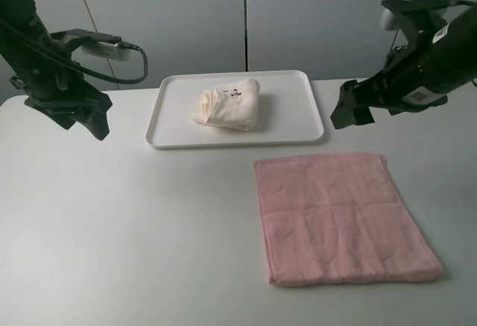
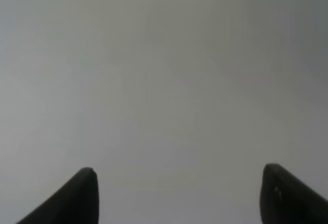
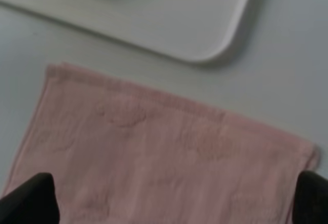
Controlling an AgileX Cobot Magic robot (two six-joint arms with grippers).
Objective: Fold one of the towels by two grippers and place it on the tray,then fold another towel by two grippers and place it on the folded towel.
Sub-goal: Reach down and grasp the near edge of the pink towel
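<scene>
Cream towel point(image 1: 227, 104) folded, pink towel point(image 1: 339, 218) flat

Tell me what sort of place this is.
Probably a robotics lab bench: a white table, plain grey wall panels behind, and a cabled left arm and right arm flanking a tray and pink towel.

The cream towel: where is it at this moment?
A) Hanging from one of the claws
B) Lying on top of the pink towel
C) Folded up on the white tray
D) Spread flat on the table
C: the cream towel sits bunched and folded on the white tray, while the pink towel lies apart from it on the table.
</scene>
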